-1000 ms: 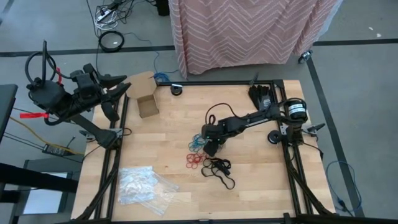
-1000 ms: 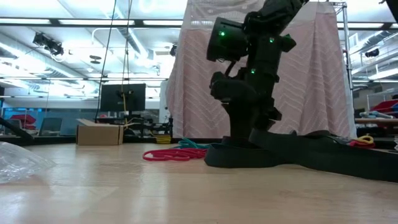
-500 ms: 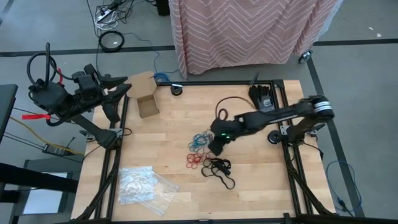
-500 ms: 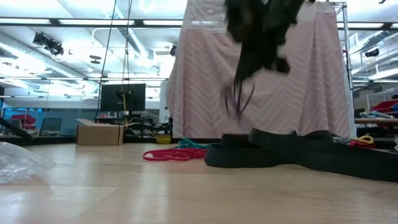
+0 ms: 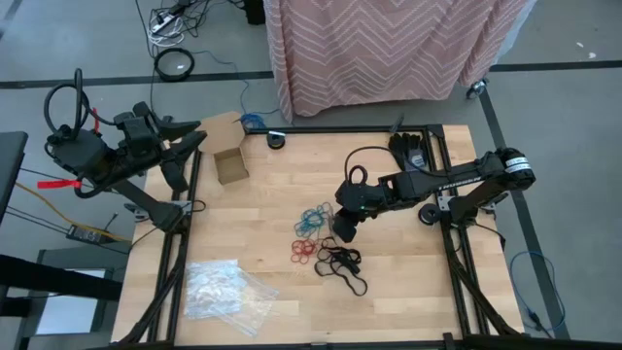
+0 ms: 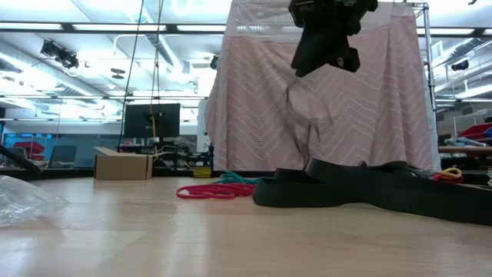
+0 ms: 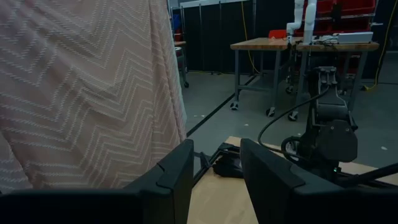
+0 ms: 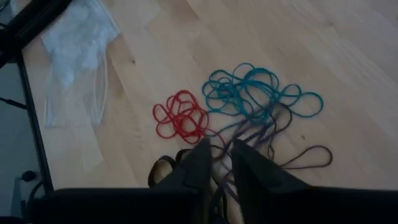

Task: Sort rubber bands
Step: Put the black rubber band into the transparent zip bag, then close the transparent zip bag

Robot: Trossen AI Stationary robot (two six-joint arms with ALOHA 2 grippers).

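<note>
Black rubber bands [image 8: 249, 134] dangling from raised right tool [image 8: 219, 163].

Right pincer [image 6: 327, 38] cut off by low view's top edge; dark bands [image 8: 249, 134] hanging from it blurred, count unclear.

Right tool [image 5: 345, 229] raised above table centre, fingers nearly together, left tool [image 5: 190, 136] parked off-table, parted

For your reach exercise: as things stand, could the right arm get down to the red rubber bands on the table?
Probably yes. The right gripper hangs above the table next to the red rubber bands, and nothing lies over them. It seems to be carrying dark bands, which it would likely need to drop first.
</note>
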